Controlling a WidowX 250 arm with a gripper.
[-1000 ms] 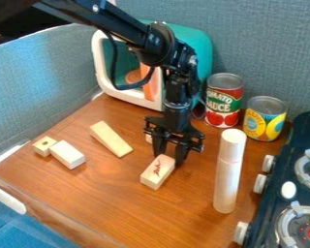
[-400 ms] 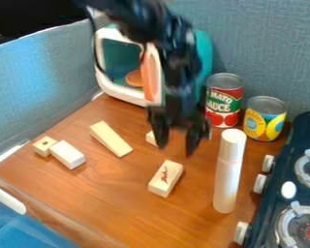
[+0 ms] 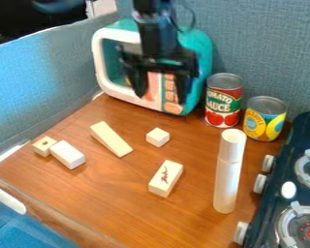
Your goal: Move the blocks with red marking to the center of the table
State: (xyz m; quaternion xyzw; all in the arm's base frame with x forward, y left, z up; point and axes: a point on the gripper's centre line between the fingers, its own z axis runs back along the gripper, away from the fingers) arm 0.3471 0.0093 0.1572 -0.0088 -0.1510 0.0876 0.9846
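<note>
Stove: 1 of these, black (image 3: 271, 213), running down the right side of the view. I count 2 burners on it, plus 3 white knobs on the edge facing the table.
Tube: just the 1, pale with a white cap (image 3: 227, 177), standing upright between the stove and the marked block.
Red-marked block: 1, and that's the one we care about (image 3: 165, 178). Lying flat roughly mid-table (image 3: 118, 198), red scribble facing up, tube off to its right.
Blocks on the left: 2, a white one (image 3: 68, 155) and a smaller one with a hole in it (image 3: 45, 146). They're right beside each other; can't really tell if they touch.
Long block: 1, pale wood (image 3: 111, 139), lying at a slant between that pair and the little cube.
Little cube: 1 (image 3: 158, 137), a bit beyond the marked block. So that's 5 blocks all up.
Cans: 2, upright near the back wall. Yellow and blue one (image 3: 264, 119) is nearer, red and green one (image 3: 224, 100) is just behind and left of it.
Toy microwave: 1, teal and white (image 3: 203, 55), back by the wall.
Gripper: 1 (image 3: 162, 97), hanging up in front of the microwave, fingers spread wide, nothing held between them.
</note>
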